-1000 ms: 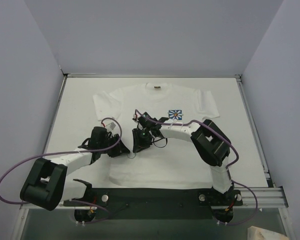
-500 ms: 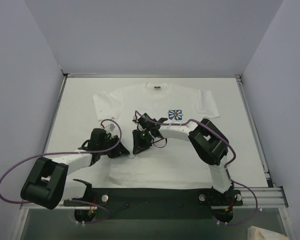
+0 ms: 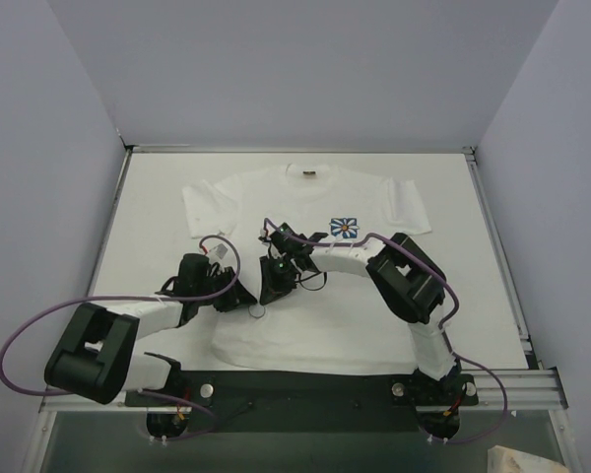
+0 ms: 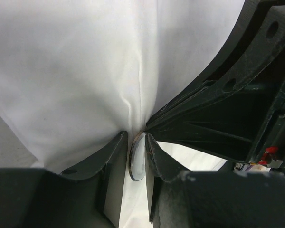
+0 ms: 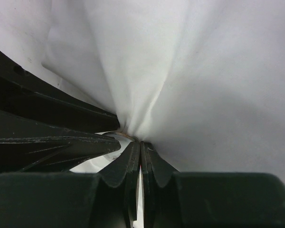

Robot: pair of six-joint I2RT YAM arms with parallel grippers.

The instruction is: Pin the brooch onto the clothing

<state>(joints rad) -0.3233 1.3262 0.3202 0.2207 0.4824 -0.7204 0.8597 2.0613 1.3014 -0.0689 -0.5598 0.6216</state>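
Observation:
The clothing, a white T-shirt (image 3: 305, 197) with a blue-and-white flower print (image 3: 345, 228), lies flat on the table. Both grippers meet low on its left half. My left gripper (image 4: 135, 135) is shut on the brooch (image 4: 137, 159), a thin pale disc with a brownish rim, held edge-on right against the cloth. My right gripper (image 5: 140, 143) is shut on a pinch of the shirt (image 5: 190, 85), and folds radiate from its tips. The brooch's rim (image 5: 121, 135) shows just left of those tips. From above, the left gripper (image 3: 248, 299) and right gripper (image 3: 269, 293) nearly touch.
The white table (image 3: 148, 217) is walled on three sides. A metal rail (image 3: 512, 379) runs along the near edge by the arm bases. A dark neck label (image 3: 308, 173) marks the collar at the far side. Purple cables loop off both arms.
The right jaws have closed fully on the cloth. The left jaws have narrowed a little on the brooch. Both arms have shifted only slightly.

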